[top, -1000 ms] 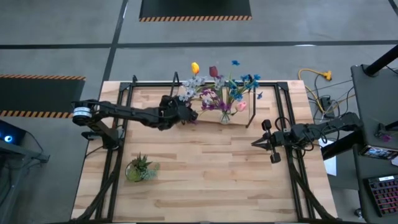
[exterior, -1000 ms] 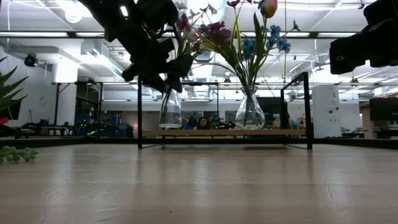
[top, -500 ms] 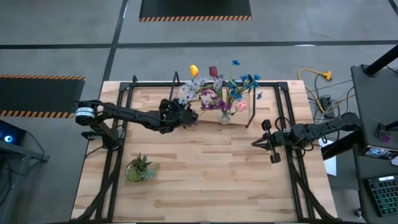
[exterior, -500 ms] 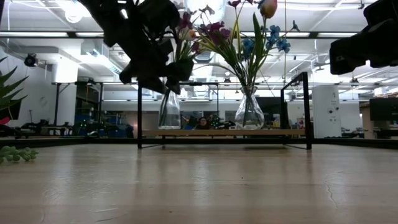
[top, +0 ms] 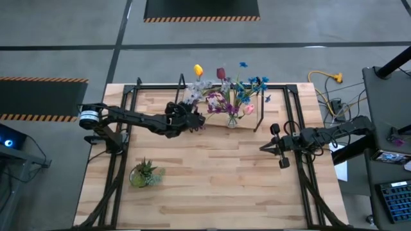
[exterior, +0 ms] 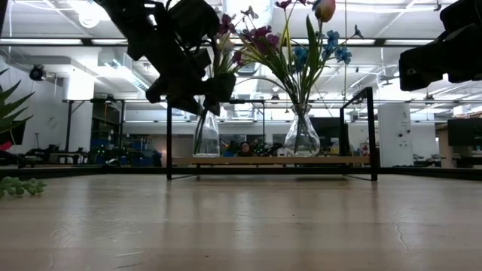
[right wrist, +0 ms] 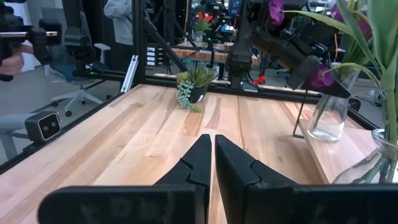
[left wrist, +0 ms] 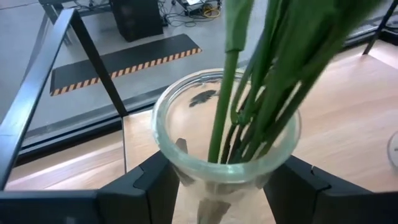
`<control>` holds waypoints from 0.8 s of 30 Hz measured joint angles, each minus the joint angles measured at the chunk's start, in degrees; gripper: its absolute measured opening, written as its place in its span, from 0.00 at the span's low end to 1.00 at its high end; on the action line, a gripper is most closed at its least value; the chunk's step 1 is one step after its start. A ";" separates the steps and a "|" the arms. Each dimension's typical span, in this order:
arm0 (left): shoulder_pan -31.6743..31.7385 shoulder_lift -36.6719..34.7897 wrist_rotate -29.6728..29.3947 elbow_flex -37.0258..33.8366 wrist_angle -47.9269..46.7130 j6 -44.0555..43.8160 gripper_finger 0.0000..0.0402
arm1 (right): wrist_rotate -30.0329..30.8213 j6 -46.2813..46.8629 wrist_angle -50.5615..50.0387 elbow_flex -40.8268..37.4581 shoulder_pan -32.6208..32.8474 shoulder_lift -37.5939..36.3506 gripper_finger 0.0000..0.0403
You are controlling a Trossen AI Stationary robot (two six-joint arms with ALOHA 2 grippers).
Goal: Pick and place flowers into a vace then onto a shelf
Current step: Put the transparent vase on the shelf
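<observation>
Two clear glass vases with flowers stand on the shelf (exterior: pixel 256 160) at the table's far side. My left gripper (top: pixel 191 117) (exterior: pixel 203 98) reaches in from the table's left and is part open around the neck of the left vace (exterior: pixel 205 135). Its green stems (left wrist: pixel 261 93) rise out of the mouth and lean to one side. The second vase (exterior: pixel 302 137) (top: pixel 232 119) stands free on the board, to the right. My right gripper (top: pixel 270 147) (right wrist: pixel 211 149) hovers shut over the table's right side and touches nothing. My left gripper stands part open around the left vace's neck just under the rim (left wrist: pixel 180 165), one finger (left wrist: pixel 152 186) on each side. The fingers slant down from the table's left. The vace is upright with its base on the shelf board (exterior: pixel 205 156).
A squat potted plant (top: pixel 144 173) (right wrist: pixel 193 84) sits near the table's left near corner. Black frame bars (top: pixel 260 115) rise around the shelf. Bare tabletop (top: pixel 212 173) stretches between the shelf and the near edge. A person (right wrist: pixel 124 18) stands beyond the table.
My left gripper has stayed at the vace's neck. The yellow flower head above it has shifted a little toward the table's left. The vace's base has kept its place on the shelf.
</observation>
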 joint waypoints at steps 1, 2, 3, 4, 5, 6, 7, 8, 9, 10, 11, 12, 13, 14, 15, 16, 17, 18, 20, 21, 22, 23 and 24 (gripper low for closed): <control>0.00 0.00 0.04 0.00 0.00 0.15 0.48 | 0.00 0.02 0.00 0.00 0.00 0.00 0.03; 0.00 0.00 0.10 0.00 0.00 0.73 0.49 | 0.00 0.02 0.01 0.00 0.00 0.00 0.03; 0.00 0.00 0.22 0.01 -0.01 1.45 0.50 | 0.00 0.02 0.00 0.00 0.00 0.00 0.03; 0.00 -0.02 0.26 0.07 -0.04 2.06 0.52 | 0.00 0.04 0.00 0.00 0.00 0.00 0.03; -0.02 -0.06 0.30 0.07 -0.06 2.41 0.53 | 0.00 0.04 0.00 0.00 0.00 0.00 0.03; -0.02 -0.27 0.42 0.07 -0.20 2.63 0.55 | 0.00 0.02 0.00 0.00 0.00 0.00 0.03; -0.02 -0.38 0.43 0.07 -0.19 2.70 0.56 | 0.00 0.03 0.00 0.00 0.00 0.00 0.03; -0.02 -0.50 0.43 0.08 -0.12 2.77 0.57 | 0.00 0.02 0.00 0.00 0.00 0.00 0.03; -0.02 -0.64 0.43 0.09 -0.25 2.84 0.58 | 0.00 0.02 0.00 0.00 0.00 0.00 0.03; -0.02 -0.69 0.43 0.09 -0.33 3.20 0.59 | 0.00 0.02 0.00 0.00 0.00 0.00 0.03; -0.02 -0.71 0.42 0.09 -0.33 3.69 0.59 | 0.00 0.02 0.00 0.00 0.00 0.00 0.03; -0.02 -0.79 0.41 0.09 -0.39 4.02 0.60 | 0.00 0.02 0.00 0.00 0.00 0.00 0.03; -0.02 -0.97 0.43 0.09 -0.49 4.12 0.60 | 0.00 0.02 0.00 0.00 0.00 0.00 0.03; -0.03 -1.15 0.43 0.09 -0.56 4.13 0.60 | 0.00 0.02 0.00 0.00 0.00 0.02 0.03; -0.03 -1.33 0.42 0.09 -0.53 4.13 0.60 | 0.00 0.02 0.00 0.00 0.00 0.02 0.03; -0.04 -1.62 0.43 0.11 -0.74 4.11 0.60 | 0.00 0.02 0.00 0.00 0.00 0.02 0.03; -0.07 -1.77 0.43 0.11 -0.90 4.13 0.60 | -0.01 0.02 0.00 0.00 0.00 0.02 0.03; -0.11 -2.07 0.44 0.11 -1.05 4.13 0.60 | 0.00 0.02 0.00 0.00 0.00 0.02 0.03; -0.32 -2.74 0.47 0.11 -1.74 4.17 0.60 | -0.02 0.02 -0.01 0.00 0.01 0.02 0.03; -0.39 -3.23 0.45 0.11 -1.79 4.15 0.60 | 0.00 0.02 0.00 0.00 0.00 0.02 0.03; -0.50 -3.69 0.45 0.11 -1.93 4.16 0.60 | -0.02 0.02 -0.02 -0.02 0.02 0.02 0.03; -0.74 -4.17 0.43 0.11 -1.98 4.15 0.61 | -0.02 0.02 -0.02 -0.02 0.00 0.02 0.03; -0.88 -4.65 0.44 0.11 -2.27 4.16 0.61 | 0.00 0.02 -0.02 -0.02 0.00 0.02 0.03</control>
